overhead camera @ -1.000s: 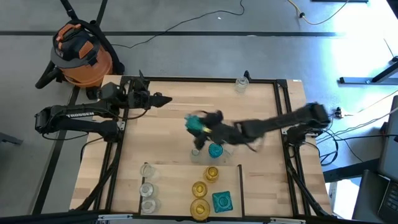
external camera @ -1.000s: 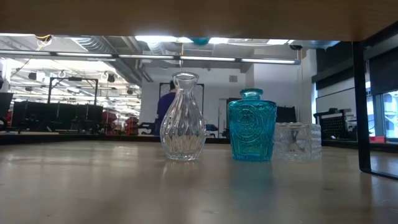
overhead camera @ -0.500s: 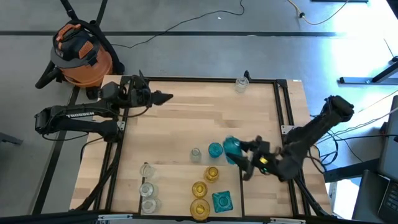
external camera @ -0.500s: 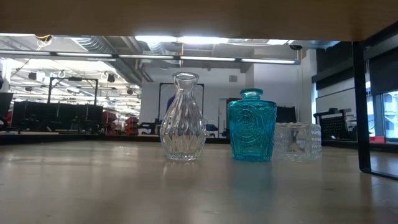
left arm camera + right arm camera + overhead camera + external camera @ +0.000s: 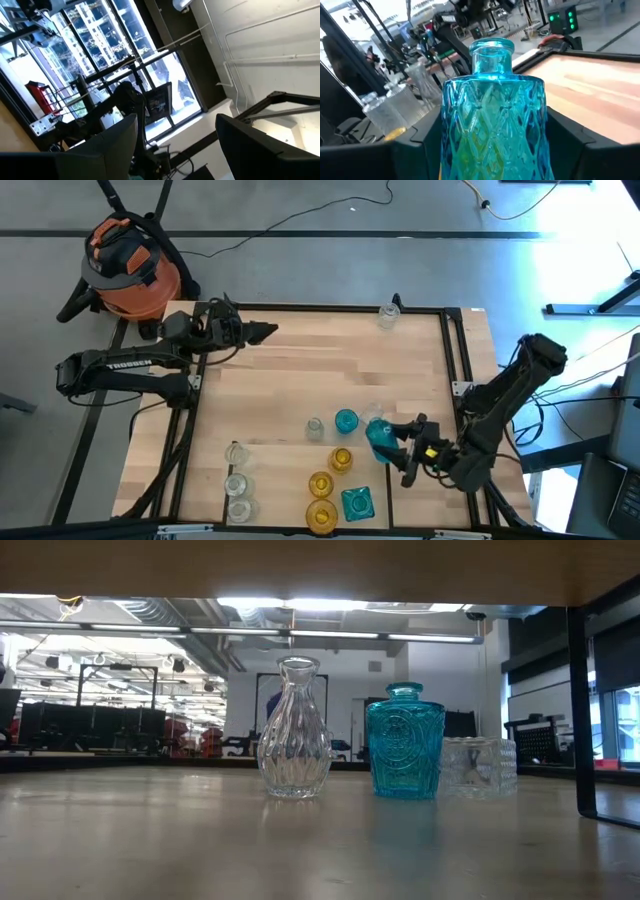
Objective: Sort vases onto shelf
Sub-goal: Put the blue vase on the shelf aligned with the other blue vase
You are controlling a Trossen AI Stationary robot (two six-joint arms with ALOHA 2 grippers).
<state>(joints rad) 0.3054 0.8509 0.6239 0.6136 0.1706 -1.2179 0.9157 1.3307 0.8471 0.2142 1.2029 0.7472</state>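
Left gripper [image 5: 262, 333] idle at upper left of the high view, over bare table [image 5: 300, 370], fingers apart with nothing between them. Clear vases [image 5: 237, 482] sit in the lower left shelf [image 5: 275, 490] section. Amber vases [image 5: 322, 498] are in the middle section beside a square teal vase [image 5: 357, 502]. Just above the shelf stand a small clear vase [image 5: 314, 426] and a round teal vase [image 5: 346, 420]. Right gripper [image 5: 398, 445] is at lower centre-right, fingers clamped on a teal diamond-cut vase [image 5: 380, 435]. In the right wrist view this vase [image 5: 492, 120] fills the gap between both dark fingers [image 5: 570, 137], neck up, body pressed against each side. It seems lifted off the table, hard to tell from above. One more clear vase [image 5: 388, 314] stands at the table's top edge.
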